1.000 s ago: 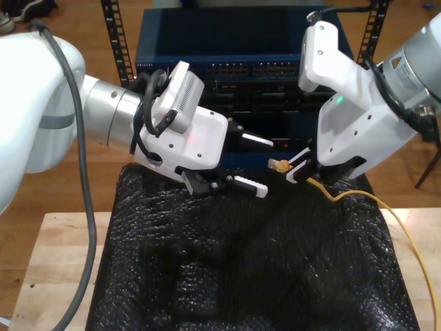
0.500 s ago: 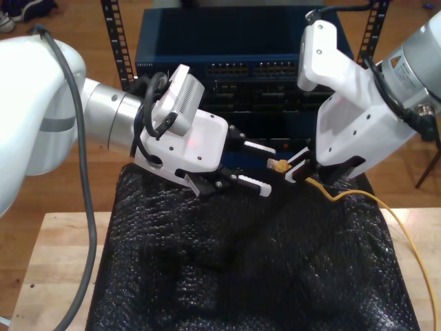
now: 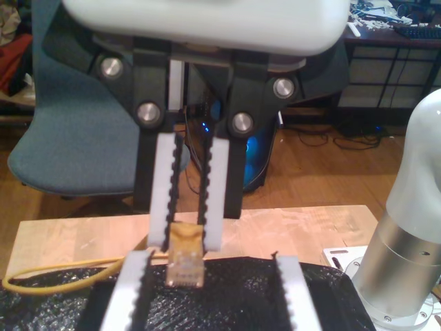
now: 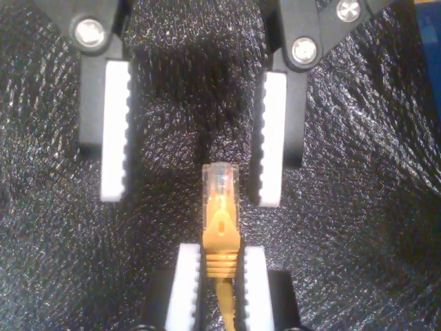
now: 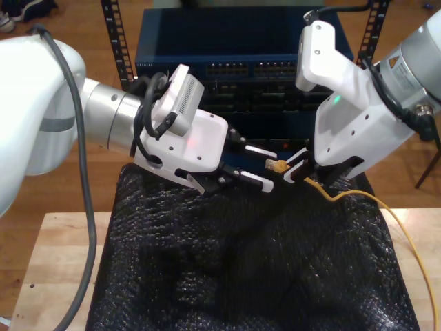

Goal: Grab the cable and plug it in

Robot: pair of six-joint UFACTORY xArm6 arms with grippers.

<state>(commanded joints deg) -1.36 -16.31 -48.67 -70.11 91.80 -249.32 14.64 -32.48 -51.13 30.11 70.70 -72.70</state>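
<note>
This looks like a robotics or networking lab set up in an office-like room. A dark blue rack-mounted network switch (image 5: pixel 241 52) with rows of ports sits between perforated metal rack posts (image 5: pixel 116 38) behind a pale wooden worktop (image 5: pixel 65 269) covered by black foam padding (image 5: pixel 248 276). The floor (image 5: pixel 76 21) is wood. In the first wrist view a blue-grey office chair (image 3: pixel 76 138) stands nearby, with a cluttered desk (image 3: pixel 393 31) and loose floor cables (image 3: pixel 324 134) beyond.
</note>
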